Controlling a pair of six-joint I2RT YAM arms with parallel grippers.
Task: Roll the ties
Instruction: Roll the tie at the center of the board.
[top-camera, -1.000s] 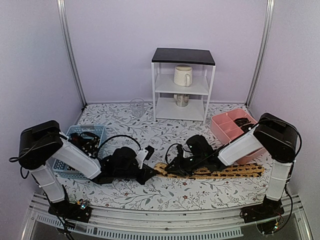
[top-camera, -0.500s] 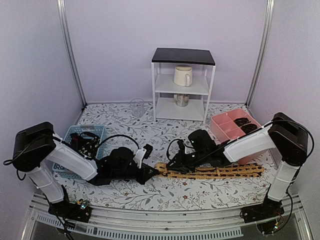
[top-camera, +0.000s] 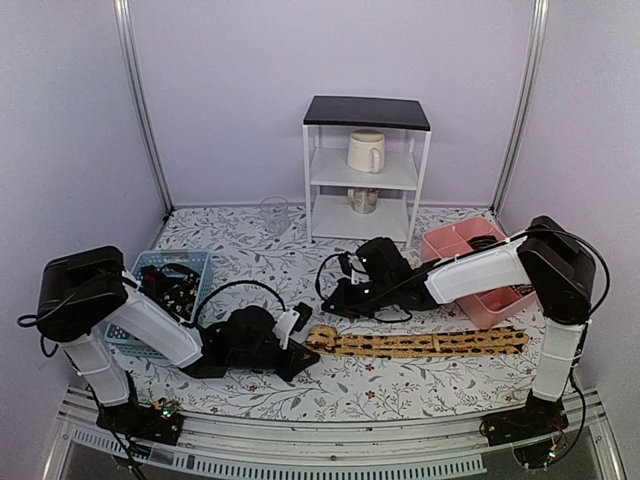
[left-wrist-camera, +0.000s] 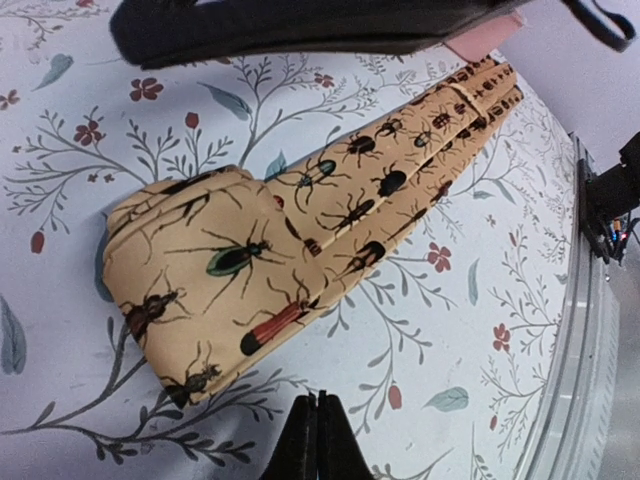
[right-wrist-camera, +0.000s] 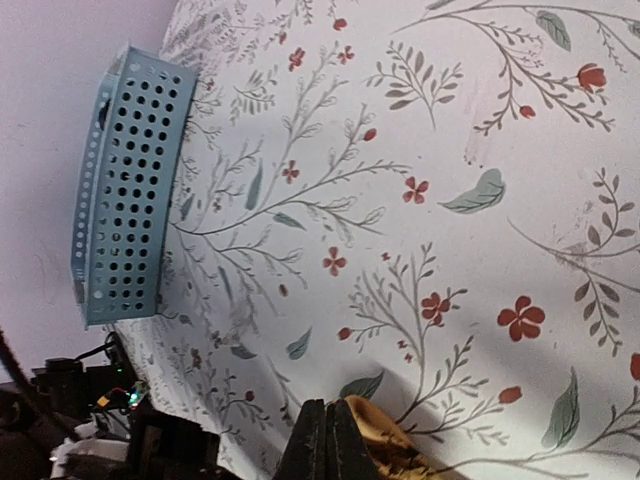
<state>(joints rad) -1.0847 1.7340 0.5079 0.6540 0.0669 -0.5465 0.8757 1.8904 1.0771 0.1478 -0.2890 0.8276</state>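
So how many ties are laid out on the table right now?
1: the tan insect-print tie lies stretched across the table, left end folded over. Dark bundles in the blue basket and pink tray may be more ties.

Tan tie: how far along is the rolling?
Done: only the first fold at the tan tie's left end; dark rolls seemingly sit in the pink tray. In hand: nothing; left hand shut beside the fold, right hand shut away from it. Left: most of the tie lies flat; dark ties wait in the blue basket.

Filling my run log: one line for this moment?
tan tie flat, one end folded over | left gripper shut beside fold | right gripper shut away from fold
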